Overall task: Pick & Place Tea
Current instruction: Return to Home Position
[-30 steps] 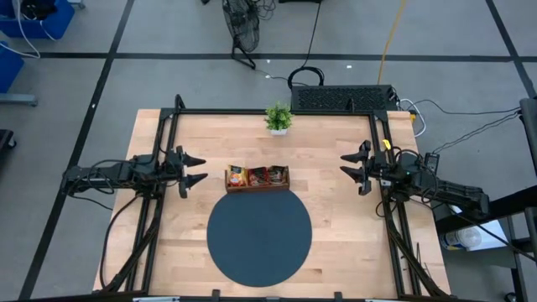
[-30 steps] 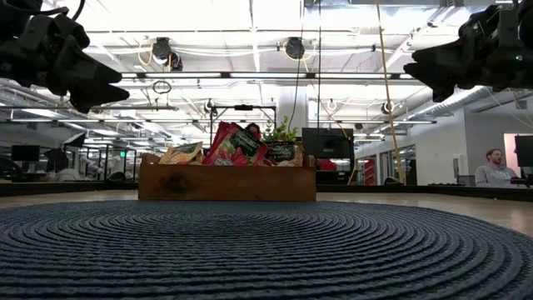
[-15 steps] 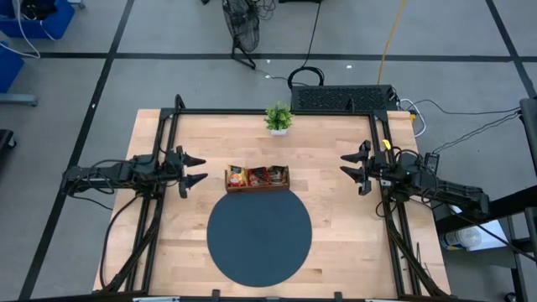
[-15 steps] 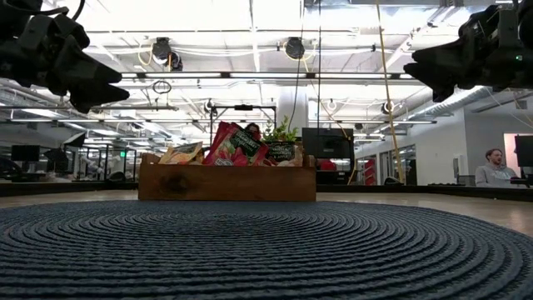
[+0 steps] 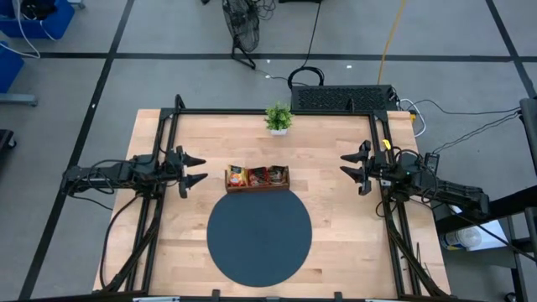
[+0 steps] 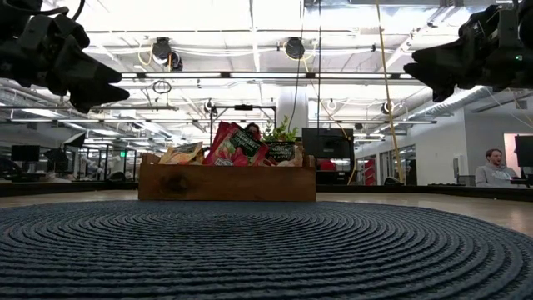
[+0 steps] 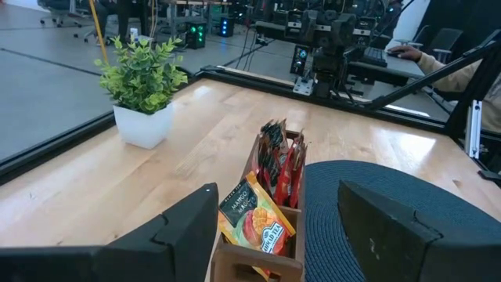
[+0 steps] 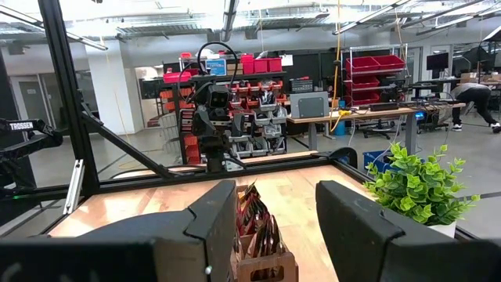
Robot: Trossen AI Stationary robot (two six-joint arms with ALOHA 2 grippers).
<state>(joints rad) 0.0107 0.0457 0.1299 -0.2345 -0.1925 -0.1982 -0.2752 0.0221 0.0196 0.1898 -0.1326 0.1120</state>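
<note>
While both arms are hanging out at opposite sides of the tabletop, the tea sachets are sitting inside the wooden tray, standing on edge and poking up above its wall. Yellow-orange ones are filling the compartment at the end toward the left arm, and red ones are crowding the middle. Dark ones are sitting in the third compartment. The tray is resting just beside the far edge of the round mat; whether the two are touching cannot be told. A potted plant is standing farther back, near the tabletop's far edge.

The left end effector is hovering above the wood, well apart from the tray and pointing toward it, with its fingers spread apart and gripping nothing. The right end effector is hovering on the opposite side, also well apart from the tray, fingers likewise spread and carrying nothing. In the room behind, a person is sitting at a desk.
</note>
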